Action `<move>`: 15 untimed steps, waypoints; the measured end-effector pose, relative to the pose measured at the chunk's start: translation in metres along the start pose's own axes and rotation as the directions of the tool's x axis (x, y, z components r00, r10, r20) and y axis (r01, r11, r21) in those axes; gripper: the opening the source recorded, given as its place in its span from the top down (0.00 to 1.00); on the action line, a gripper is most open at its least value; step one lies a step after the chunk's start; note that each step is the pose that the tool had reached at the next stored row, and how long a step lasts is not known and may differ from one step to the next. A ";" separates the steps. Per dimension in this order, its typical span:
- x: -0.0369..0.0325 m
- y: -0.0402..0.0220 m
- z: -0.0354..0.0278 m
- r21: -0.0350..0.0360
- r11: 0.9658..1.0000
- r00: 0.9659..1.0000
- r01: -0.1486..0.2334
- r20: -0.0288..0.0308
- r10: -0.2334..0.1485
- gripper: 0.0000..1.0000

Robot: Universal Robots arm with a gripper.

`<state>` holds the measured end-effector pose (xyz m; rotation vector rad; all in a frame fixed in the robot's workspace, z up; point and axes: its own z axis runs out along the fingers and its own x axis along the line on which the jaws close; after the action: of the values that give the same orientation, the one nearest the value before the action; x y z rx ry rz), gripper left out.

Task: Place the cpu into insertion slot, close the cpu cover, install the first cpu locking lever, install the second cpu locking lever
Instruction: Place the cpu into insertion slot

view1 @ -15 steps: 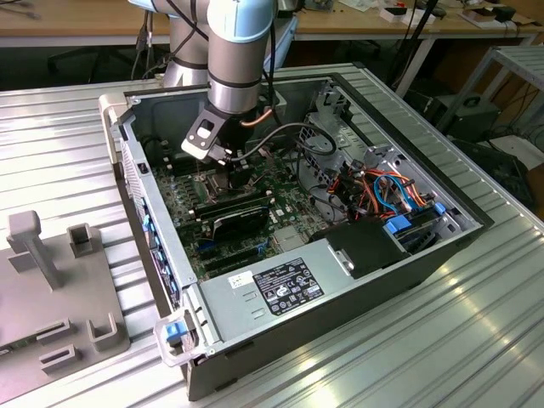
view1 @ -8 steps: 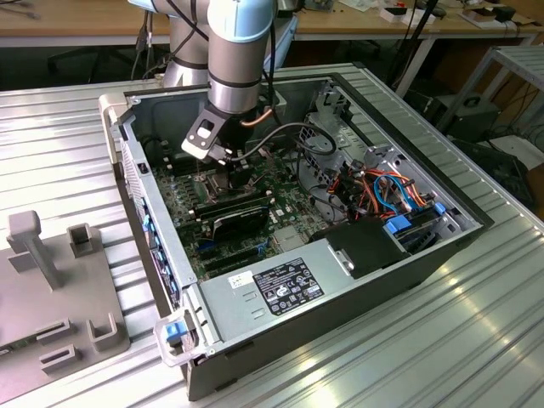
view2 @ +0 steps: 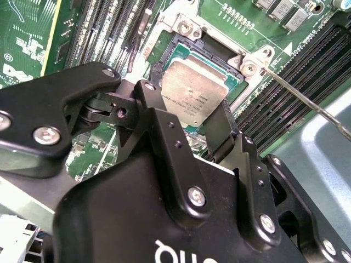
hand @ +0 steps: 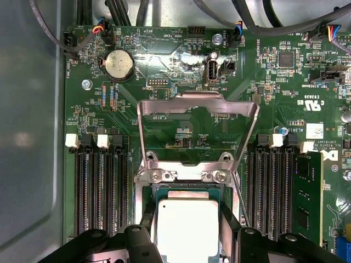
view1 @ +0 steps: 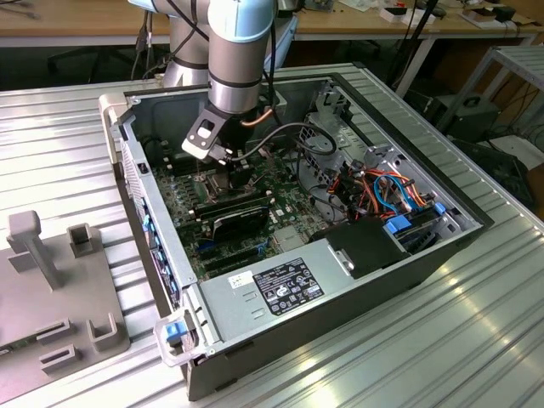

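**Figure: CPU at the socket, cover raised**

You see the open computer case (view1: 136,170) standing at the middle of the ribbed metal worktop (view1: 476,340), with the arm reaching down into it. In the exterior view, a grey fixture (view1: 42,289) sits by the worktop's left edge.

In both wrist views the gripper (view2: 185,101) (hand: 188,233) brackets the cpu (view2: 192,87) (hand: 186,219). Its black fingers (view2: 220,125) press against two opposite edges of the chip, pinching it. The cpu lies level within the insertion slot (view2: 211,50), on the motherboard (hand: 181,60) between two banks of memory slots (hand: 98,186). You cannot tell whether it is fully seated.

The cpu cover (hand: 197,104) stands tilted up on its hinge, at the slot's edge away from the gripper, and green board shows through its window. A thin locking lever (view2: 307,101) (hand: 237,197) stands raised beside the slot. A coin battery (hand: 119,64) lies near the board's far corner.
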<state>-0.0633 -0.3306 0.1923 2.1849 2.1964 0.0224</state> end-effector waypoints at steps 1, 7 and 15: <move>0.0000 0.0000 0.0000 0.000 1.000 1.000 0.000 0.000 0.000 0.45; -0.0002 0.0000 -0.0001 0.000 1.000 1.000 0.000 0.001 0.000 0.45; 0.0014 0.0008 0.0004 0.000 1.000 1.000 -0.029 0.000 0.029 0.39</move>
<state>-0.0625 -0.3292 0.1919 2.2170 2.1640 0.0230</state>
